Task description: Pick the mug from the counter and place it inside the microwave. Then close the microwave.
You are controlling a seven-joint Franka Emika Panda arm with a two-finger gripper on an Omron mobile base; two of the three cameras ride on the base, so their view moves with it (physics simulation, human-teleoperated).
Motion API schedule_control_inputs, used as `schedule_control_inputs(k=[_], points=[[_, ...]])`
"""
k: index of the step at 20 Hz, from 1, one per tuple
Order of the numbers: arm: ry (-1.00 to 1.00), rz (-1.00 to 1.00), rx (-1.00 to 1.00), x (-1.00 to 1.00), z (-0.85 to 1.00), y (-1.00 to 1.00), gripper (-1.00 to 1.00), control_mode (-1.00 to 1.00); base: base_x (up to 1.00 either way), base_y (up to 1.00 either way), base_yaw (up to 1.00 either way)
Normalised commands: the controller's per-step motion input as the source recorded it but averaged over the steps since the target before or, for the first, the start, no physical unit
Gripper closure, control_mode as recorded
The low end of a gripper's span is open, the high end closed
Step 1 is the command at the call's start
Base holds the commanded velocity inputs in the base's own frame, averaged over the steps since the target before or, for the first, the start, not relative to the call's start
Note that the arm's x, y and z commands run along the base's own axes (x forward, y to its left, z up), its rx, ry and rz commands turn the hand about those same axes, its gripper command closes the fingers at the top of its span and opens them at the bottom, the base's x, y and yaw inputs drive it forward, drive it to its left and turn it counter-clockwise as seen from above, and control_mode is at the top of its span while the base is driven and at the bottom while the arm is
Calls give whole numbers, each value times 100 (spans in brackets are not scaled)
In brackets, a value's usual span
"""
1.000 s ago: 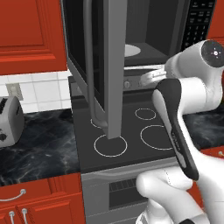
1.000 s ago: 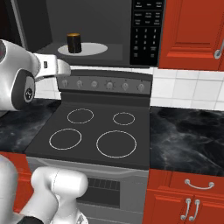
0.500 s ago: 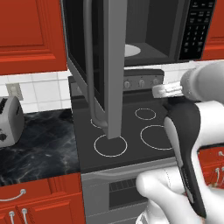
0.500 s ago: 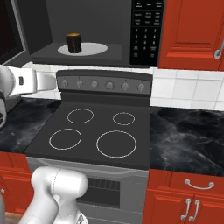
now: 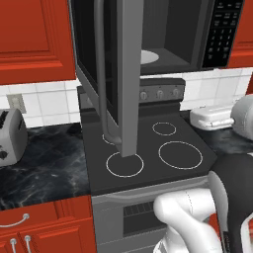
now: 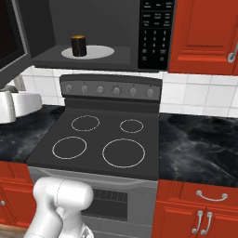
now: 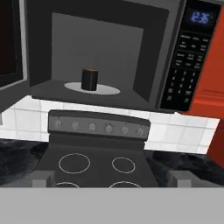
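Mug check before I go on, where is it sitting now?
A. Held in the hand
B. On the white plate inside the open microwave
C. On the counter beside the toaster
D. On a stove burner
B. The mug stands upright on the white plate inside the microwave, whose door hangs open.

Mug [image 6: 79,45] upright on white plate [image 6: 100,52] inside microwave [image 6: 155,35]; door [image 5: 126,74] swung wide open. Black veined counter [image 6: 200,139] flanks stovetop.

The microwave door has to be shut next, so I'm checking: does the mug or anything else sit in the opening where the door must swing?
Nothing visible does. The mug stands upright on the white plate well inside the microwave, behind the sill; the door hangs wide open.
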Motion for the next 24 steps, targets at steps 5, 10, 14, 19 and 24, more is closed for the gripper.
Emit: schedule_control_inputs(k=[5, 10, 14, 19, 24], points=[[-15, 0, 0, -54, 8, 0, -100, -100, 0, 0, 0], [-18, 0, 0, -49, 22, 0, -100, -100, 0, 0, 0], [-21, -2, 0, -61, 30, 0, -100, -100, 0, 0, 0], [-16, -9, 0, -57, 27, 9, -100, -100, 0, 0, 0], [-15, -12, 0, -59, 10, 39, -100, -100, 0, 0, 0]])
